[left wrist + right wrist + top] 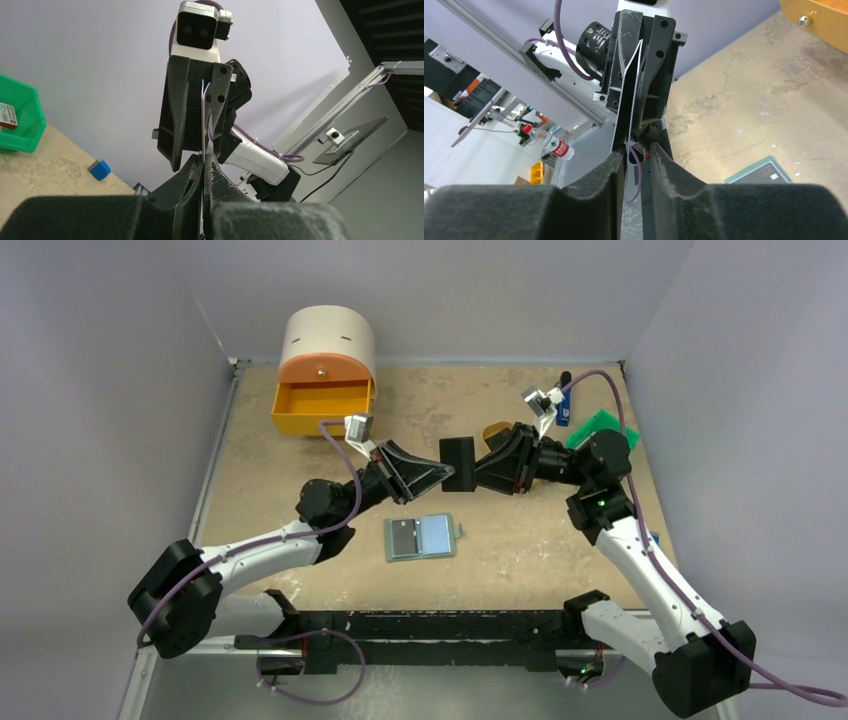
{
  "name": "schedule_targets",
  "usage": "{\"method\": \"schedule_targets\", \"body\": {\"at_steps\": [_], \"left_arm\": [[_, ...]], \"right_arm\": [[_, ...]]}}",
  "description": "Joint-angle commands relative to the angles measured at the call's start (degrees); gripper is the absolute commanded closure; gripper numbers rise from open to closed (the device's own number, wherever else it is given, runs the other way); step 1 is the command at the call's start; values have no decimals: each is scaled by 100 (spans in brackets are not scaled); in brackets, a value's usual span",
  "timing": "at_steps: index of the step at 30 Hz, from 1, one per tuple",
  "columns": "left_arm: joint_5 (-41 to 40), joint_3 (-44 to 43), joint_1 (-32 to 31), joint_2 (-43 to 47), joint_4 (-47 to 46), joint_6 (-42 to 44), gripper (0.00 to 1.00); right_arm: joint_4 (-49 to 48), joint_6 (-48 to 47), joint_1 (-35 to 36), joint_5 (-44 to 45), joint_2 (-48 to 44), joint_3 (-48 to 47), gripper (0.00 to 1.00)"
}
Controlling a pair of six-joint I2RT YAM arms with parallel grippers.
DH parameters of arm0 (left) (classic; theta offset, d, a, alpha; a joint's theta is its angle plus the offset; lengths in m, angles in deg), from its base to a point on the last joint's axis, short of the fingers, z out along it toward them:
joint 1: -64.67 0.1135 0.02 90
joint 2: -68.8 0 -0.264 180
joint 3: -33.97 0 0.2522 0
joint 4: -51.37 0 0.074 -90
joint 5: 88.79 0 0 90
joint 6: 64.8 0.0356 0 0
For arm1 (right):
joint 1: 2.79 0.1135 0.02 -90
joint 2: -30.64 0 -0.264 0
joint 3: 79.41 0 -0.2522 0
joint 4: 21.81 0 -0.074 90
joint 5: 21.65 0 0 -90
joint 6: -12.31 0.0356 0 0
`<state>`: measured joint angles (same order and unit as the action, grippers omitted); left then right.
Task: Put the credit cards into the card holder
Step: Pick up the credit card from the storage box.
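Credit card (pixel 457 464), long axis running near-to-far, pinched in left fingers (pixel 187 189).

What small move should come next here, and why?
Probably the right claw should close firmly on the credit card. The left claw pinches one end of it in mid-air, while the right jaws straddle the other end with a visible gap. The card holder lies open on the table below.

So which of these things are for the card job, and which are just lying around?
For the job: black credit card, open card holder.
Just lying about: orange drawer box, green bin, blue stick, tan tray.
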<state>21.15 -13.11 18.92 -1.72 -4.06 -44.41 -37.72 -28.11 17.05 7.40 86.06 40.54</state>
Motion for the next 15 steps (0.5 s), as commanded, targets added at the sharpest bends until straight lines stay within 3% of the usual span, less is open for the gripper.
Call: {"method": "schedule_targets", "body": {"at_steps": [1,8,15], "left_arm": [[172,-472,-25,-252,231,205,100],[-508,-855,-17,-345,2107,810,100],[-1225,-897,80,-322,3230,1134,87]], "right_arm": [[-634,361,82,57,55,-127,76],[-1099,806,83,548,184,361,99],[-2203,1621,85,858,632,797,100]]}}
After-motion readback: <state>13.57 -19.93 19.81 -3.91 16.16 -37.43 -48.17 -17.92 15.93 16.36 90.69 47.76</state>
